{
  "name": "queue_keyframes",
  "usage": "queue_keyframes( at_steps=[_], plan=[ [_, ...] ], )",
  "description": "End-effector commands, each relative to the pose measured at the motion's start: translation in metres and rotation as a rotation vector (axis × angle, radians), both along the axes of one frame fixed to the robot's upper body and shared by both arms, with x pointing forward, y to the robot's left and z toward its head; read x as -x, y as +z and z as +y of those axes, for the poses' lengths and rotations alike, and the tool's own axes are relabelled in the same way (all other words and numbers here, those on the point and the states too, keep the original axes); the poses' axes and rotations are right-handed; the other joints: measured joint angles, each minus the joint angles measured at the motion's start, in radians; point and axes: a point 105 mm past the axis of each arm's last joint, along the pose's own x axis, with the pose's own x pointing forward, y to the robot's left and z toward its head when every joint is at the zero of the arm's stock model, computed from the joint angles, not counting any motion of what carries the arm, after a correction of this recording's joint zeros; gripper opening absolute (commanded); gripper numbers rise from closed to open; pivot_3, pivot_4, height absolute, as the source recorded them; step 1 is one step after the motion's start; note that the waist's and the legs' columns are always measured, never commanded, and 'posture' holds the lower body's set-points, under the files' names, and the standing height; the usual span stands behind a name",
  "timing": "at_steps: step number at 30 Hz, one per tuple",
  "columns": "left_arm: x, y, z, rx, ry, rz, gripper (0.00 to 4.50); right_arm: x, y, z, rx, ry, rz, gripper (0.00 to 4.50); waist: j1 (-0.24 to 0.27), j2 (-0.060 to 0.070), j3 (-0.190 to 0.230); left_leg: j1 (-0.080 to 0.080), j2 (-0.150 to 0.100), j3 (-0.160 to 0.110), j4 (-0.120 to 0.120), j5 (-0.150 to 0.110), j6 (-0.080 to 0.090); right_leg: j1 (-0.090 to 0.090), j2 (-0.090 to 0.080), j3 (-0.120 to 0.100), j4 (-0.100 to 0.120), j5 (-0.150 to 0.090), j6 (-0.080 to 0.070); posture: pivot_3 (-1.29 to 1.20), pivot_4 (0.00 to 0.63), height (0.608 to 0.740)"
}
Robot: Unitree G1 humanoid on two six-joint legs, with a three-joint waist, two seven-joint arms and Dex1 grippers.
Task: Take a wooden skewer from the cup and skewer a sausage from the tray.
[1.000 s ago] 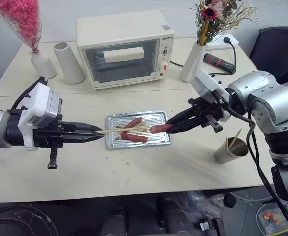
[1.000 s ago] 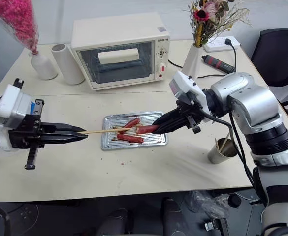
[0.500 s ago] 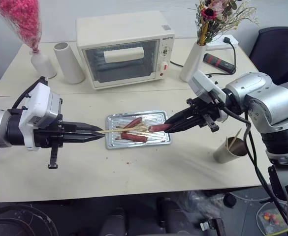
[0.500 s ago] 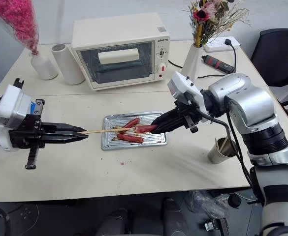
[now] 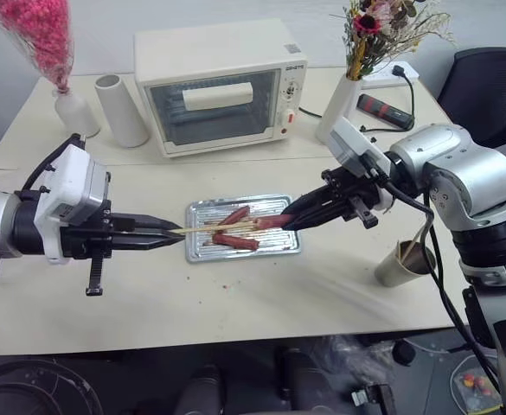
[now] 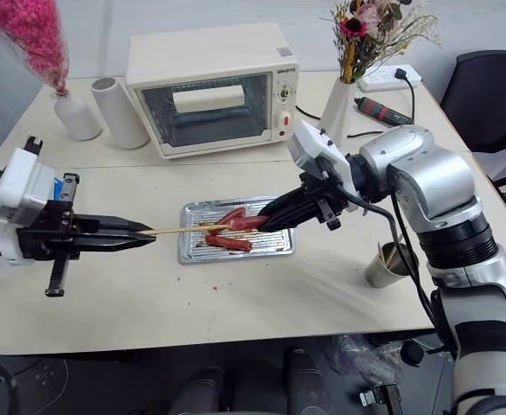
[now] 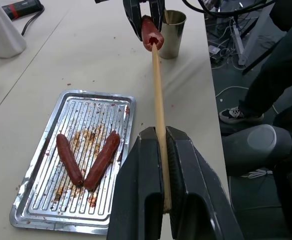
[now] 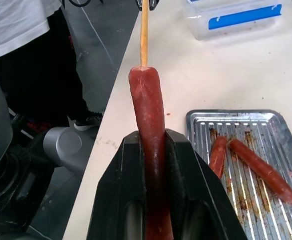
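Above the tray (image 5: 278, 207), my left gripper (image 5: 173, 232) clamps the wooden skewer (image 7: 158, 110); my right gripper (image 5: 292, 218) pinches the sausage (image 8: 149, 112), tip entering its end. To skewer cleanly, I judge both axes must stay collinear, pushing slowly.

Three sausages (image 7: 152, 33): one on the one wooden skewer (image 7: 158, 115), two lying in the one tray (image 7: 117, 101); one cup (image 5: 406, 262); three vases (image 5: 338, 108).

Lab or office demo space: beige table (image 5: 149, 303), toaster oven (image 5: 220, 84), office chair (image 5: 486, 82), floor cables (image 7: 225, 90).
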Motion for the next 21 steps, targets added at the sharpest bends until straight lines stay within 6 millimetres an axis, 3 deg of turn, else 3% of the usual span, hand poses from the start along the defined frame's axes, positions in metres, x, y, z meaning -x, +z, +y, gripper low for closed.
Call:
queue_keyframes(
  at_steps=[1, 16, 21],
  plan=[
    [-0.001, 0.003, -0.004, -0.006, -0.011, -0.033, 0.0, 0.012, 0.018, 0.008, -0.037, 0.064, -0.067, 0.28, 0.0, 0.0, 0.0, 0.0, 0.0, 0.0, 0.0, 0.0, 0.0, 0.0, 0.0, 0.0, 0.0, 0.0, 0.0, 0.0, 0.15, 0.74],
    [-0.016, 0.002, -0.018, 0.024, -0.03, -0.078, 0.0, 0.018, 0.024, 0.023, -0.062, 0.067, -0.122, 0.28, 0.0, 0.0, 0.0, -0.001, -0.001, 0.0, 0.004, -0.001, 0.0, 0.0, 0.001, 0.0, 0.002, 0.0, 0.0, 0.0, 0.15, 0.74],
    [-0.019, 0.001, -0.015, 0.044, 0.016, -0.089, 0.0, 0.008, 0.023, 0.022, -0.065, 0.004, -0.123, 1.75, -0.001, 0.0, 0.0, -0.001, 0.0, 0.0, 0.004, -0.001, 0.0, 0.0, 0.001, 0.0, 0.002, 0.0, 0.0, 0.0, 0.15, 0.74]
  ],
)
